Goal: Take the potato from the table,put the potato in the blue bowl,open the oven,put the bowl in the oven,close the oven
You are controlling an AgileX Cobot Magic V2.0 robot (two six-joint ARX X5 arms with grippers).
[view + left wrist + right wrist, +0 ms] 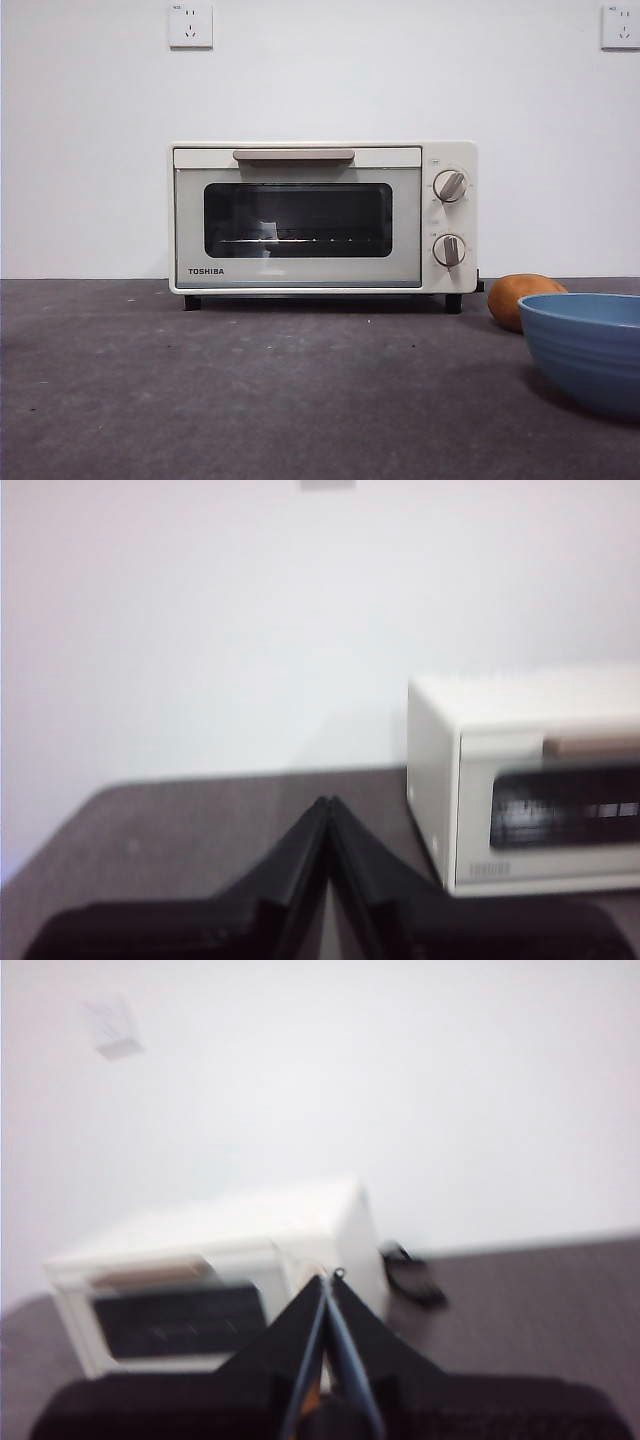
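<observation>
Grey table (250,400); blue bowl (588,345) interior hidden, potato (518,296) behind it; oven (322,217) closed; both end effectors shut

The table (200,390) lies open across its left and middle, up to the oven (322,218) (door shut). At right, the bowl (588,345) stands close before the potato (520,296), crowding that side.

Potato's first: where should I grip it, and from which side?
Probably from above, jaws across the potato's rounded middle. It lies on the table between the oven and the blue bowl, which covers its front, but the top and left side are open.
</observation>
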